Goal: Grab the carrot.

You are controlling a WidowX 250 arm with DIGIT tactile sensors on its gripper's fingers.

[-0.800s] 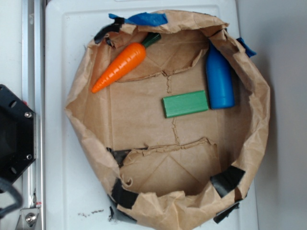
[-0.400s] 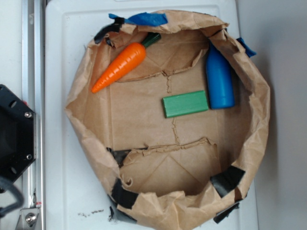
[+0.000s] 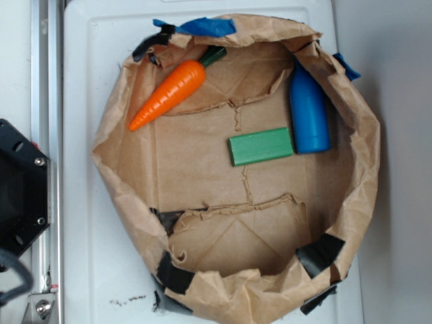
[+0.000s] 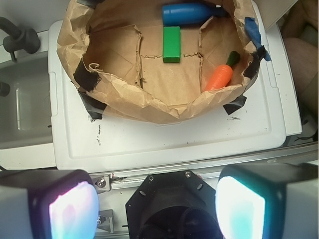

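Note:
The orange carrot with a dark green stem lies tilted against the upper left wall of a brown paper bag tray. In the wrist view the carrot shows at the tray's right side. My gripper is open and empty, high above the robot base, well short of the tray. Its two fingers frame the bottom corners of the wrist view. The gripper does not show in the exterior view.
A green rectangular block lies in the tray's middle, a blue bottle along its right wall. The tray sits on a white board. The black robot base and a metal rail are at the left.

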